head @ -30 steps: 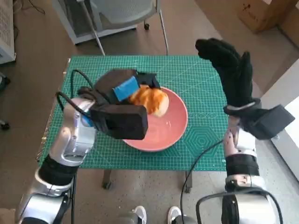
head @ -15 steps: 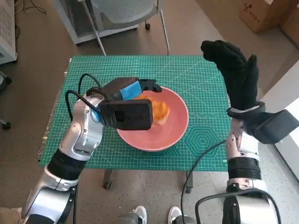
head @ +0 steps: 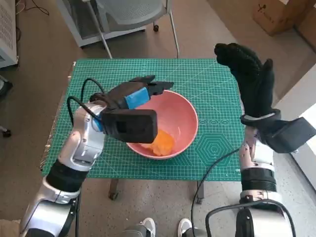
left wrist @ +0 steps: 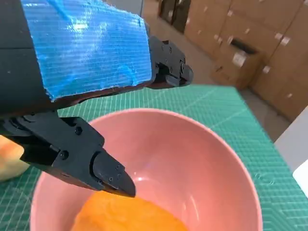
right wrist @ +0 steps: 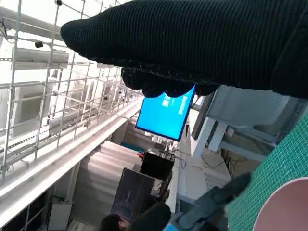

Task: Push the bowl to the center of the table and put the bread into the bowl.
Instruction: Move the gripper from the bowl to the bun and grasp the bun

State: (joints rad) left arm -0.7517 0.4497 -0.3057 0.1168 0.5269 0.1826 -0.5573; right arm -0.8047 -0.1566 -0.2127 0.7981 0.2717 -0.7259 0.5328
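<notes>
The pink bowl [head: 180, 118] sits near the middle of the green mat. The orange-brown bread [head: 162, 142] lies inside the bowl, against its near wall, and shows as bread [left wrist: 125, 214] in the left wrist view below the bowl [left wrist: 202, 159] rim. My left hand [head: 136, 94] hovers over the bowl's far left rim with its fingers spread and nothing in them. My right hand [head: 249, 81] is raised upright above the mat's right edge, fingers extended, holding nothing. The right wrist view shows the glove [right wrist: 202, 43] and a corner of the bowl [right wrist: 284, 207].
The green cutting mat [head: 212, 89] covers the small table. A chair [head: 133, 15] stands beyond the far edge, and a cardboard box [head: 279, 15] lies on the floor at the far right. A person's shoes [head: 163, 227] show by the near edge.
My left hand let go of the bread, which dropped from the fingers to the bowl's near side. The hand has opened and shifted slightly sideways. The right hand stayed raised.
</notes>
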